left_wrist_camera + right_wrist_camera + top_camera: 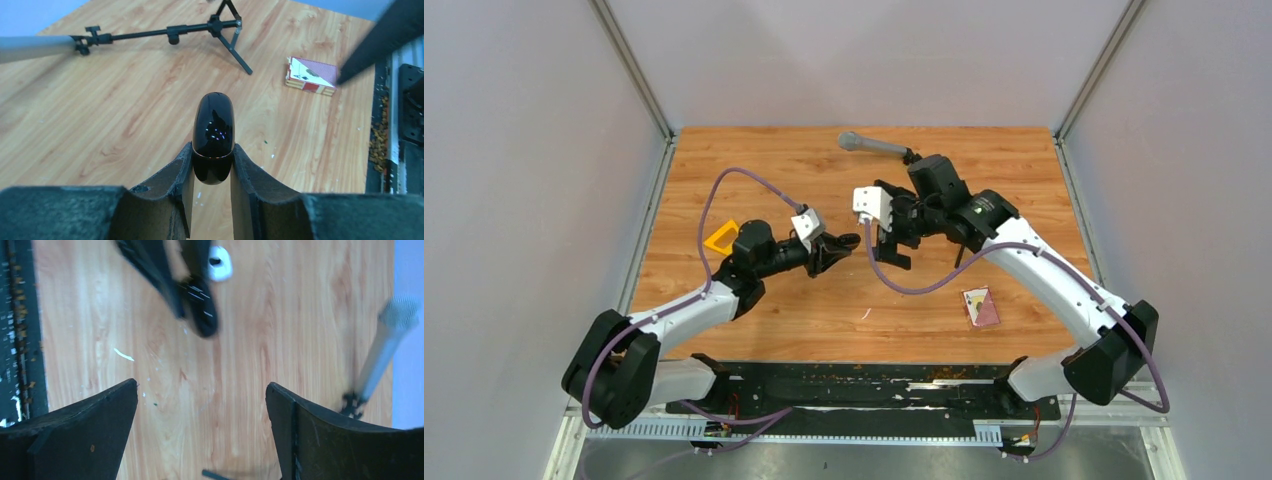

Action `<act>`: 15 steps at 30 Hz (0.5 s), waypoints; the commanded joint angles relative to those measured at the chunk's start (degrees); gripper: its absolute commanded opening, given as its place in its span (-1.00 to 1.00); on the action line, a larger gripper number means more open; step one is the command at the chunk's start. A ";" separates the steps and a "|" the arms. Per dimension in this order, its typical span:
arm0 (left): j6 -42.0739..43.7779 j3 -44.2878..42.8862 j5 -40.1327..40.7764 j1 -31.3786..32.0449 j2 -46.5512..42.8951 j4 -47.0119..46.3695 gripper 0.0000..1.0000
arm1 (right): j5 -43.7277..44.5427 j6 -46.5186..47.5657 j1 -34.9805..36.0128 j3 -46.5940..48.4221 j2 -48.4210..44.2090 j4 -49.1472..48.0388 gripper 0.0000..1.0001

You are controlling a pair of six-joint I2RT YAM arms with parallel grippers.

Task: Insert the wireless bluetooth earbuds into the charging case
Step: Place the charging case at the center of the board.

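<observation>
A glossy black charging case (213,135), oval with a thin gold seam round it, is pinched between the fingers of my left gripper (212,157). The gripper is shut on the case and holds it above the wooden table near the middle (849,240). The case's lid looks closed. My right gripper (894,250) hovers just right of the case, its jaws wide open and with only bare wood between them (201,390). The right wrist view shows the case (202,315) ahead of its fingers. The earbuds are out of view in every frame.
A grey microphone (874,145) on a small black tripod (170,34) lies at the table's far side. A red card box (981,305) sits front right and a yellow triangular piece (721,238) at the left. A thin white sliver (123,355) lies on the wood.
</observation>
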State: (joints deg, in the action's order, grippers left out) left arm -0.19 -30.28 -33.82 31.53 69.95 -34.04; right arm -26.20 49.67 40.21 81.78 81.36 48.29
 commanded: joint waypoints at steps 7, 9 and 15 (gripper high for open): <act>-2.46 -2.38 -8.44 0.03 8.16 5.58 -1.00 | -0.37 -23.04 -14.78 -7.65 -3.49 -11.23 0.99; -2.92 -5.28 -8.51 0.02 11.31 8.88 -0.99 | -2.25 -26.36 -16.97 -9.64 -4.03 -11.58 0.99; -0.50 -14.19 -11.04 0.02 18.93 20.96 -0.93 | -5.79 -28.15 -19.37 -13.03 -5.96 -12.01 0.99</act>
State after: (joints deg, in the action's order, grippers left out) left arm -1.63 -38.20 -41.52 31.53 85.93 -20.43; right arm -28.14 25.58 21.23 69.95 79.05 39.03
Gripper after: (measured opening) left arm 0.349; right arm 0.994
